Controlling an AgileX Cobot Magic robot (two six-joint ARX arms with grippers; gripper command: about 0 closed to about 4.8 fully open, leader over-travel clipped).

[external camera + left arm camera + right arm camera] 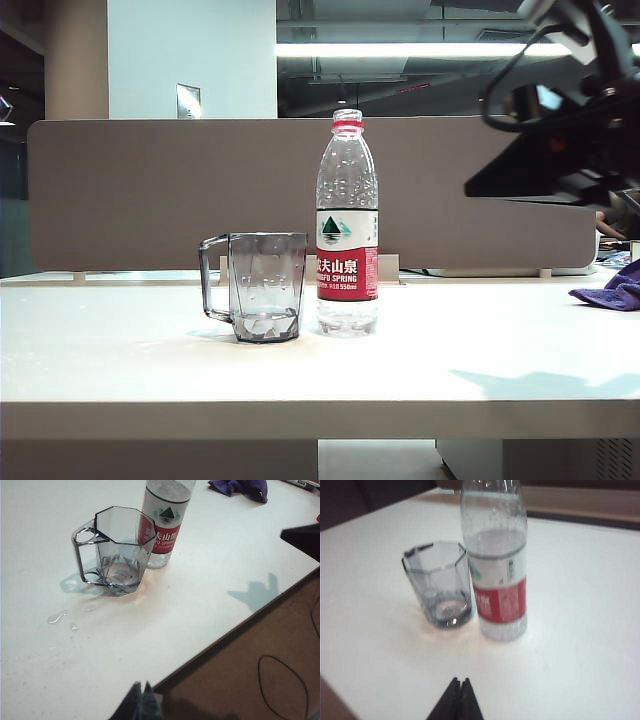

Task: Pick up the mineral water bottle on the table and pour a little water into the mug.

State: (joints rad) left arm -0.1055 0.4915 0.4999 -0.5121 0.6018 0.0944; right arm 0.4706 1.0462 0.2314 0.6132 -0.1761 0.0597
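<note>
A transparent grey-tinted plastic mug [265, 287] with faceted sides stands upright on the wide off-white bench [150, 370], its angular handle turned toward the left of the exterior view. A shallow pool of water lies in its bottom. Just beside it on the right, nearly touching, stands the tall clear plastic mineral water bottle [347, 225] with a red neck ring and a white-and-red label carrying a green mountain logo; it is upright, uncapped, and free of any grip. Farther right, at the bench's edge, lies a crumpled purple cloth [615, 288].

In the left wrist view a few water drops [57, 617] sit on the bench near the mug [116, 550], on its handle side, and the bottle [165, 522] rises behind it. The left gripper [141, 690] hangs over the near edge of the bench, well apart from both; its jaws are pressed together with nothing between them.

The right gripper [459, 685] hovers above the bench, short of the mug [440, 584] and bottle [497, 565], its jaws likewise pressed together and holding nothing. In the exterior view only a dark bulk of the right arm [560, 130] shows at the upper right, high above the bench.
</note>
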